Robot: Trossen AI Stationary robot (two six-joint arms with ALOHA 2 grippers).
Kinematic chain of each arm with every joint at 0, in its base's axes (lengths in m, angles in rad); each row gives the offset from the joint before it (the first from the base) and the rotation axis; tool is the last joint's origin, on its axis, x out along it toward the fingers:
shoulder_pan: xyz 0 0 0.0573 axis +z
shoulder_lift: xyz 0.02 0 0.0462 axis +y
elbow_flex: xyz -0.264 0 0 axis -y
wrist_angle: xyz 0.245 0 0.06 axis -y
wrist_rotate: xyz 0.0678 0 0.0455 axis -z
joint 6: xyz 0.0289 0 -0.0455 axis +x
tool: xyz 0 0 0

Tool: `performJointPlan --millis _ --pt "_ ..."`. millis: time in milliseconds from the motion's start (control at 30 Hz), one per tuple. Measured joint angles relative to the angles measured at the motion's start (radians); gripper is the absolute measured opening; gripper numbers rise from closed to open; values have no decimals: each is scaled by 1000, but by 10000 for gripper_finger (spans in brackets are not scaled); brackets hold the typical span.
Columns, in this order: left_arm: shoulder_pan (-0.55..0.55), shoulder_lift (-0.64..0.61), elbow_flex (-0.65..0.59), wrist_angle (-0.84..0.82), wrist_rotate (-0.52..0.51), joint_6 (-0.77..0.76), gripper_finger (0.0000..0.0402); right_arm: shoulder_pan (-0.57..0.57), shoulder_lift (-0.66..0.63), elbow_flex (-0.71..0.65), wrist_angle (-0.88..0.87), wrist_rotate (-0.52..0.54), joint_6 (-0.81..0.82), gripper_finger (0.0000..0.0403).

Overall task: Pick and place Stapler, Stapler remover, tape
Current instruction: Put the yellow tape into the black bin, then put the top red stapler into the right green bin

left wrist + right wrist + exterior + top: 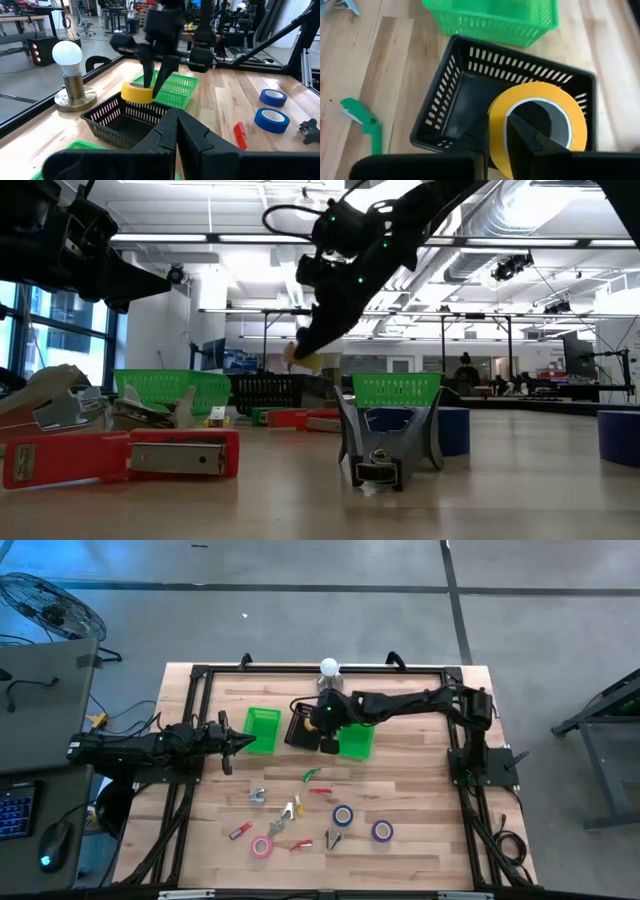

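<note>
My right gripper (496, 132) is shut on the yellow tape roll (540, 122) and hangs over the black basket (470, 100). The left wrist view shows roll (137, 93) and basket (122, 120) from the side. My left gripper (229, 746) waits shut beside a green basket (262, 728) at the table's left. The pink tape (262, 846), blue tape (343, 815) and purple tape (382, 830) lie flat on the near half of the table. A red stapler (120, 455) and a dark staple remover (390, 442) rest on the table close to the low camera. My right gripper holds the yellow tape by its ring wall (497, 120): one finger (520, 127) is inside the core hole, the other outside. The fingers come from above, pointing down (150, 75). The roll is lifted clear and hangs tilted over the black basket.
A second green basket (356, 740) stands just right of the black one. A light bulb on a stand (329, 668) is at the far edge. Small staplers and removers, red (240, 832), green (313, 775) and silver (258, 795), are scattered over the near middle.
</note>
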Motion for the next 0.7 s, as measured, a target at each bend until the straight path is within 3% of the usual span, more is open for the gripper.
performJointPlan --millis 267,433,567,700 --pt "0 0 0 -1 0 0 1 23 -3 1 52 93 61 155" --pt "0 0 0 -2 0 0 1 48 -12 23 42 128 40 202" --pt "0 0 0 -4 7 0 1 94 -53 88 -98 221 27 221" --pt "0 6 0 -11 22 0 1 166 -109 188 -379 309 21 226"
